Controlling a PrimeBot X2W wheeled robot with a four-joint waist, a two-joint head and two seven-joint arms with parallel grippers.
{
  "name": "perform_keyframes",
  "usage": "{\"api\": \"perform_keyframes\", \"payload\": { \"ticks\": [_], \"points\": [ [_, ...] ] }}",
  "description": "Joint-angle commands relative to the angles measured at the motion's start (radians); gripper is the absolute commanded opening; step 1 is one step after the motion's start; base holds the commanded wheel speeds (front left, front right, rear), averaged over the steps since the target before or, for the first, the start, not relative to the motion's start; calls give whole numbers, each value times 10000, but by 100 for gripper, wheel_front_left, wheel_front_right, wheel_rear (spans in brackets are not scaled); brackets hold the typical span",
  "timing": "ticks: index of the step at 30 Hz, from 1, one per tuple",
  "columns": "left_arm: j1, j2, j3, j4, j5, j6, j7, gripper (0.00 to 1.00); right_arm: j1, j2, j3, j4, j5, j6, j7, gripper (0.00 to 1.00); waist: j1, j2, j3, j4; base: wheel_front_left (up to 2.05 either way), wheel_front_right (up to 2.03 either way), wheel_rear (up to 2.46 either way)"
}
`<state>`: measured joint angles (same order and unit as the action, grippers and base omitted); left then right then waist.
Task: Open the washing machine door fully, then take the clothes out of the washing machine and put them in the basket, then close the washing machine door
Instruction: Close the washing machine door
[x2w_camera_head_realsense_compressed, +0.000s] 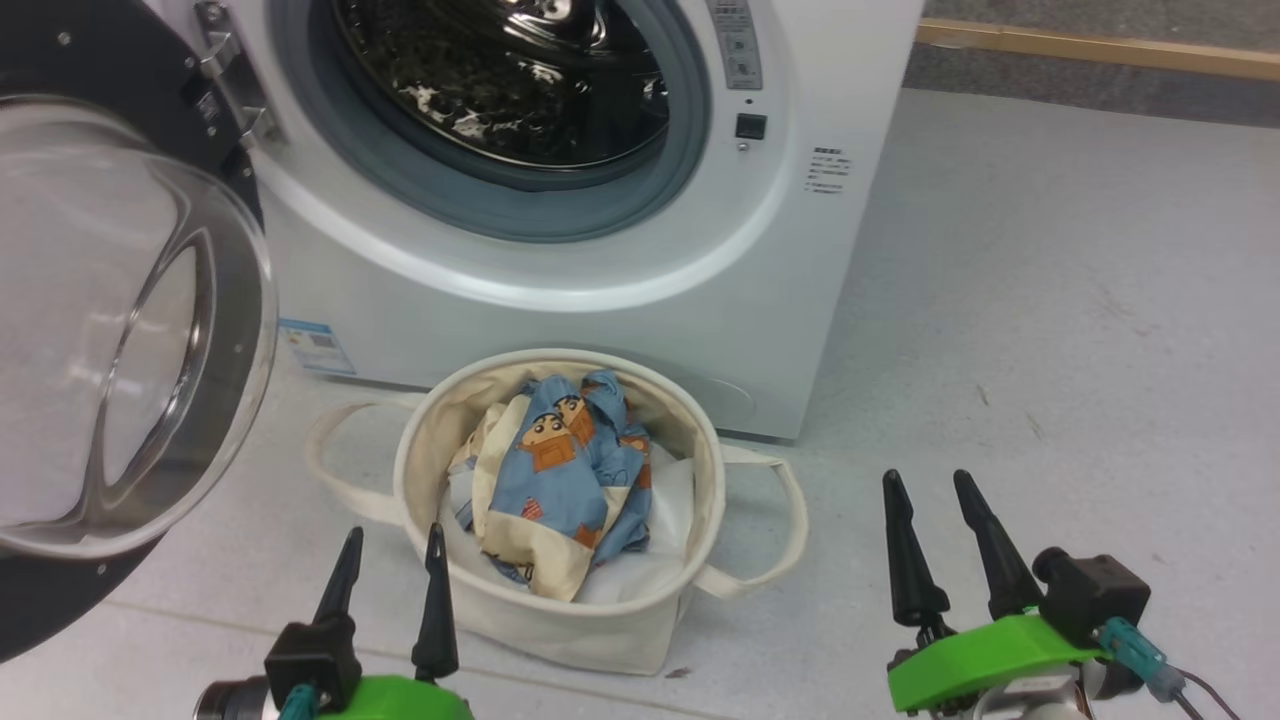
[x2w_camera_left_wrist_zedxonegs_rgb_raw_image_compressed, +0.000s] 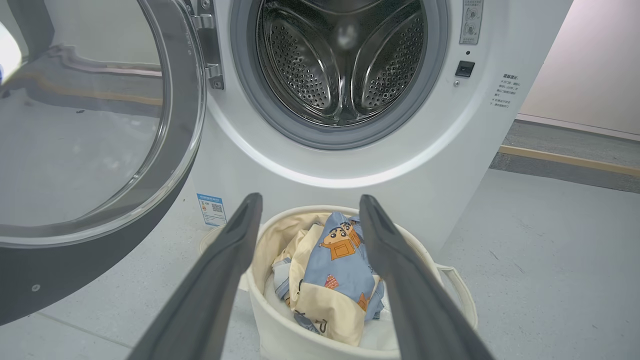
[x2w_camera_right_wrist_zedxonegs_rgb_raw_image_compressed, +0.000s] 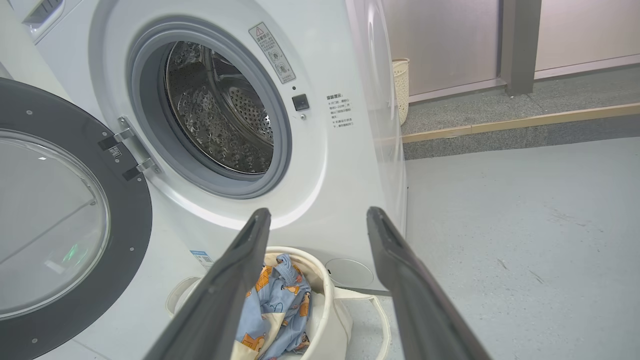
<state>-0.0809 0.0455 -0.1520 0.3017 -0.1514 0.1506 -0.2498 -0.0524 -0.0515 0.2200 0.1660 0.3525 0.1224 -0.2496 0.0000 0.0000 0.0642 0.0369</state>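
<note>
The white washing machine (x2w_camera_head_realsense_compressed: 640, 330) stands with its round door (x2w_camera_head_realsense_compressed: 110, 330) swung wide to the left, glass bowl bulging toward me. Its steel drum (x2w_camera_left_wrist_zedxonegs_rgb_raw_image_compressed: 345, 55) holds nothing that I can see. The blue cartoon-boy-print clothes (x2w_camera_head_realsense_compressed: 565, 470) lie bunched in the cream basket (x2w_camera_head_realsense_compressed: 560, 615) on the floor in front of the machine. My left gripper (x2w_camera_head_realsense_compressed: 392, 540) is open at the basket's near-left rim, fingers pointing forward. My right gripper (x2w_camera_head_realsense_compressed: 930, 485) is open over bare floor to the basket's right. Both hold nothing. In the wrist views the clothes (x2w_camera_left_wrist_zedxonegs_rgb_raw_image_compressed: 340, 270) (x2w_camera_right_wrist_zedxonegs_rgb_raw_image_compressed: 277, 310) show between the fingers.
Grey floor (x2w_camera_head_realsense_compressed: 1050, 300) stretches to the right of the machine. A wooden strip (x2w_camera_head_realsense_compressed: 1100, 45) edges a darker raised step at the back. A pale woven bin (x2w_camera_right_wrist_zedxonegs_rgb_raw_image_compressed: 400, 85) stands behind the machine. The open door's black ring (x2w_camera_right_wrist_zedxonegs_rgb_raw_image_compressed: 125, 240) reaches out at the left.
</note>
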Motion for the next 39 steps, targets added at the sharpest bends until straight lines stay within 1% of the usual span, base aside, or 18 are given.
{"api": "perform_keyframes", "payload": {
  "ticks": [1,6,14,15,18,19,25,31,39],
  "points": [
    [-368,47,226,-333,-30,60,-120,100,-243,13,240,-398,-75,83,-122,100,0,0,54,157,0,0,0],
    [-471,47,39,-494,-148,156,-120,100,-266,13,383,-661,-164,83,-122,100,0,0,147,807,0,0,0],
    [-325,47,-244,-768,-340,408,-120,100,-260,13,450,-642,-408,83,-122,100,0,0,130,2360,0,0,0],
    [-325,47,-244,-768,-340,408,-120,100,-260,13,450,-642,-408,83,-122,100,0,0,130,2360,0,0,0],
    [-203,47,-371,-881,-381,489,-120,100,-232,13,474,-690,-453,83,-122,100,0,0,81,2924,0,0,0],
    [-150,47,-456,-927,-290,558,-120,100,-209,13,470,-746,-484,83,-122,100,0,0,69,3276,0,0,0],
    [-95,47,-644,-1195,-374,719,-120,100,-87,13,469,-798,-643,83,-122,100,0,0,39,4151,0,0,0],
    [-7,47,-748,-1178,-268,687,-120,100,39,13,403,-854,-575,83,-122,100,0,0,-143,4518,0,0,0],
    [121,47,-642,-1221,-38,565,-120,100,147,13,498,-891,-372,83,-122,100,0,0,-292,4601,0,0,0]
  ]
}}
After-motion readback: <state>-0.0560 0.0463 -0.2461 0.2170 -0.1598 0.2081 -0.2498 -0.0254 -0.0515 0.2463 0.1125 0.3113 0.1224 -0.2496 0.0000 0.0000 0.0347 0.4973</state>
